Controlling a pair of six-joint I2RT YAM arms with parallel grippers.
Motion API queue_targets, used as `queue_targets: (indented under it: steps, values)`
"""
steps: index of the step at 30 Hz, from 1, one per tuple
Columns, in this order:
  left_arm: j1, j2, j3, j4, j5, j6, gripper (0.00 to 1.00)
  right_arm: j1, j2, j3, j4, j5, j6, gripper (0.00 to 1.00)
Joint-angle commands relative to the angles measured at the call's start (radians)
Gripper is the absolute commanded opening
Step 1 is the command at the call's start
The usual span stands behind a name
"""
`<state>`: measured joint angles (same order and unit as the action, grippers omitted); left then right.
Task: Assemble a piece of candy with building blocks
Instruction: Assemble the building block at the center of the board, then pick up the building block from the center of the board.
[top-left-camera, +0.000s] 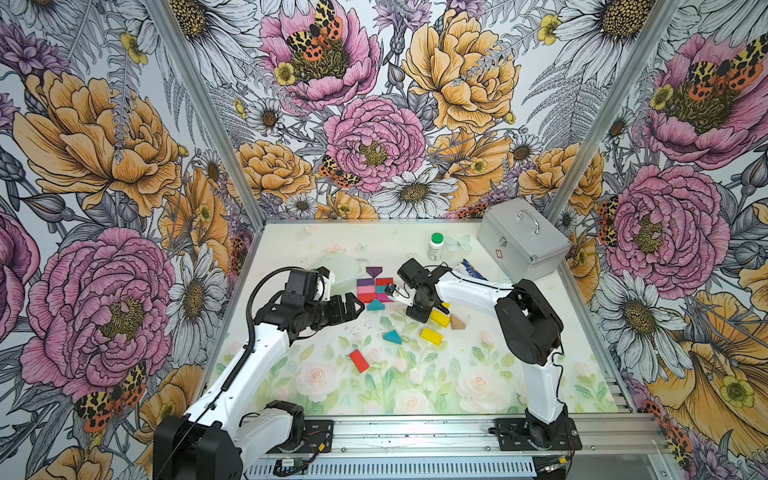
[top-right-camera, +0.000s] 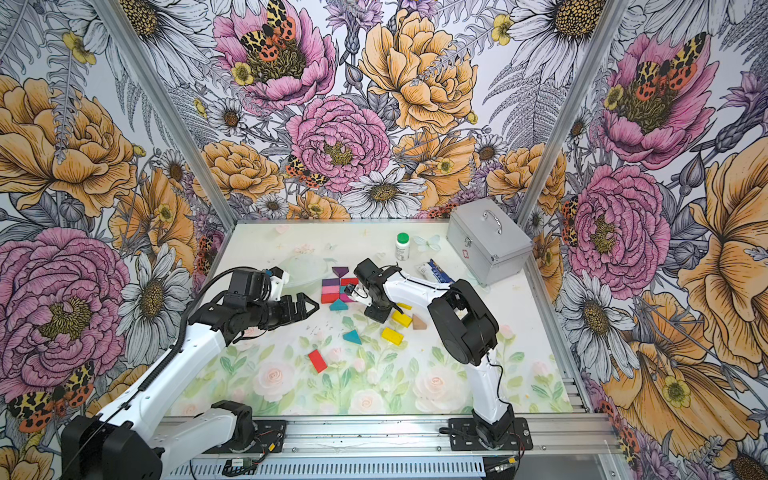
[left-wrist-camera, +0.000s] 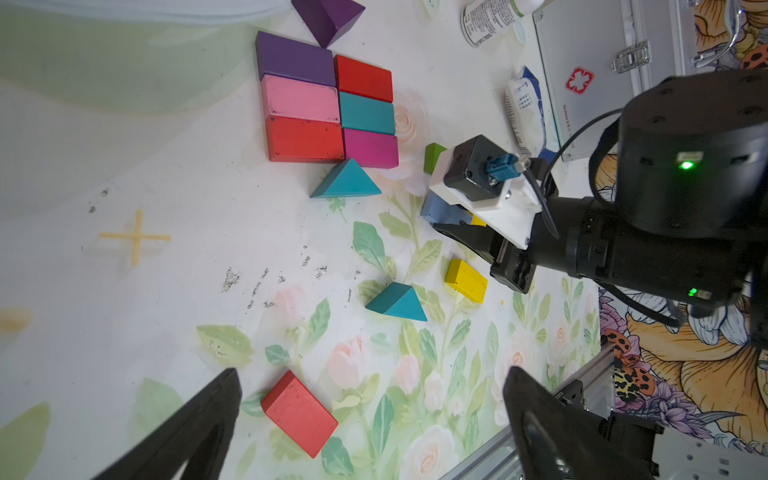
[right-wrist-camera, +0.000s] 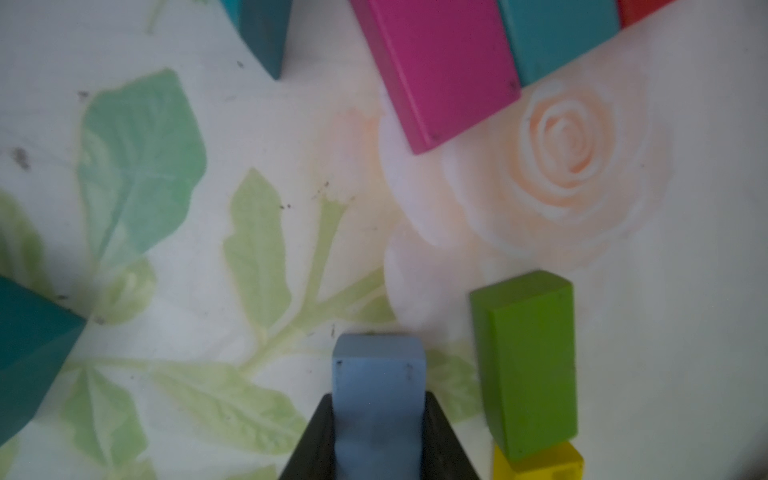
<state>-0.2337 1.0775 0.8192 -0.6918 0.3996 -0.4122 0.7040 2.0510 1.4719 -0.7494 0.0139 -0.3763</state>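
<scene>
Six rectangular building blocks (top-left-camera: 374, 287) in purple, pink, red, teal and magenta lie packed in a grid. A purple triangle (top-left-camera: 373, 271) touches its far side and a teal triangle (top-left-camera: 374, 305) its near side. My right gripper (right-wrist-camera: 378, 401) is shut on a light blue block (right-wrist-camera: 378, 374), held low over the mat just right of the magenta block (right-wrist-camera: 444, 70) and beside a green block (right-wrist-camera: 528, 361). To the left of the grid, my left gripper (left-wrist-camera: 372, 376) hangs open and empty, with a loose red block (left-wrist-camera: 299, 411) below it.
Loose blocks lie in front of the grid: a teal triangle (top-left-camera: 392, 336), three yellow blocks (top-left-camera: 431, 336) (top-left-camera: 439, 318), a tan triangle (top-left-camera: 458, 322). A green-capped white bottle (top-left-camera: 435, 246), a blue-and-white packet (top-left-camera: 469, 269) and a silver case (top-left-camera: 523, 239) stand at the back right.
</scene>
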Motion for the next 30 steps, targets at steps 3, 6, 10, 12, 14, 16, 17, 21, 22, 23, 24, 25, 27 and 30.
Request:
queue_targets:
  steps: [3,6,10,12,14,16,17,21,22,23,24,25,27,30]
  values:
    - [-0.005,-0.014,-0.012,0.015,-0.022,0.005,0.99,-0.009,0.039,0.021,-0.004,-0.026,-0.004,0.22]
    - [-0.006,-0.022,-0.013,0.015,-0.022,0.003,0.99,-0.011,0.035,0.024,-0.004,-0.03,0.005,0.25]
    - [-0.004,-0.027,-0.022,0.015,-0.033,0.002,0.99,-0.011,0.028,0.025,-0.003,-0.04,0.017,0.34]
    - [0.0,-0.03,-0.028,0.018,-0.029,-0.008,0.99,-0.012,0.019,0.024,-0.004,-0.039,0.026,0.35]
    - [0.008,-0.038,-0.032,0.029,-0.008,-0.015,0.99,-0.012,0.005,0.02,-0.004,-0.041,0.033,0.38]
    - [0.022,-0.047,-0.034,0.033,0.004,-0.02,0.99,-0.012,-0.011,0.018,-0.004,-0.039,0.043,0.44]
    - [0.029,-0.052,-0.037,0.034,0.009,-0.021,0.99,-0.012,-0.02,0.016,-0.004,-0.036,0.05,0.46]
    - [0.068,-0.073,-0.042,0.035,0.023,-0.025,0.99,-0.011,-0.081,0.015,-0.005,-0.012,0.095,0.5]
    - [0.078,-0.076,-0.042,0.036,0.03,-0.025,0.99,-0.011,-0.103,0.015,-0.005,-0.011,0.115,0.52]
    - [0.096,-0.08,-0.041,0.038,0.045,-0.024,0.99,-0.009,-0.131,0.015,-0.004,-0.015,0.143,0.53]
    - [0.114,-0.078,-0.042,0.042,0.059,-0.024,0.99,-0.005,-0.161,0.015,-0.004,-0.022,0.178,0.53]
    - [0.137,-0.076,-0.044,0.049,0.078,-0.022,0.99,0.002,-0.184,0.017,-0.004,-0.017,0.222,0.53]
    - [0.188,-0.063,-0.051,0.064,0.113,-0.022,0.99,0.028,-0.214,0.026,-0.005,0.015,0.323,0.53]
    - [0.256,-0.035,-0.051,0.069,0.137,-0.029,0.99,0.11,-0.245,0.025,0.003,0.012,0.462,0.54]
